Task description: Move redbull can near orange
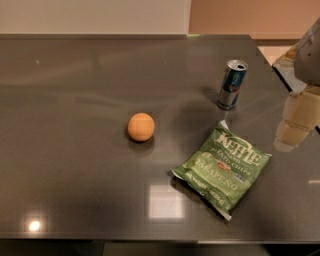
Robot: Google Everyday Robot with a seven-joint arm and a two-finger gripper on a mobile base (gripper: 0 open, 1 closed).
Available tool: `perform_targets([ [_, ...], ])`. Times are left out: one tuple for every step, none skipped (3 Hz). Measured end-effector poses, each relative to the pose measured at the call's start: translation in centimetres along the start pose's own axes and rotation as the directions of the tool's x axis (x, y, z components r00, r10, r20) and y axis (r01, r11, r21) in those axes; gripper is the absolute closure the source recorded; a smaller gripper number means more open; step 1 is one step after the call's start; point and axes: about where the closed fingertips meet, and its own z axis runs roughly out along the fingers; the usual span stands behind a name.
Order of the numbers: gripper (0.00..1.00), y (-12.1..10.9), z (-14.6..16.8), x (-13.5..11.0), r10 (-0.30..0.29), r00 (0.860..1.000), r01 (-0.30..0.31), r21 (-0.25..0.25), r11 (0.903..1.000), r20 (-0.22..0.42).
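Your hand is hovering right of the upright, blue-and-silver redbull can, touching nothing; can't tell how open it is.

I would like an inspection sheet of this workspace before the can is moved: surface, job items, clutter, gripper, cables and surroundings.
Surface: dark glossy table, with light reflections near the front edge.
Job's things: redbull can upright at the far right; orange nearer the middle, well apart from the can.
Clutter: green chip bag lying flat, in front of the can and to the right of the orange.
Gripper: the gripper at the right edge of the view, right of the can and bag, touching neither.
Cables: nothing seen.
Surroundings: pale wall behind the table.
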Motion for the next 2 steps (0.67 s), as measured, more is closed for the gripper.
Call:
perform_targets([
  [0.0, 0.0, 0.0, 0.0, 0.0, 1.0, 0.0, 0.0, 1.0, 0.0],
  [0.0, -1.2, 0.5, -0.3, 0.015, 0.999, -0.015, 0.012, 0.9998, 0.041],
])
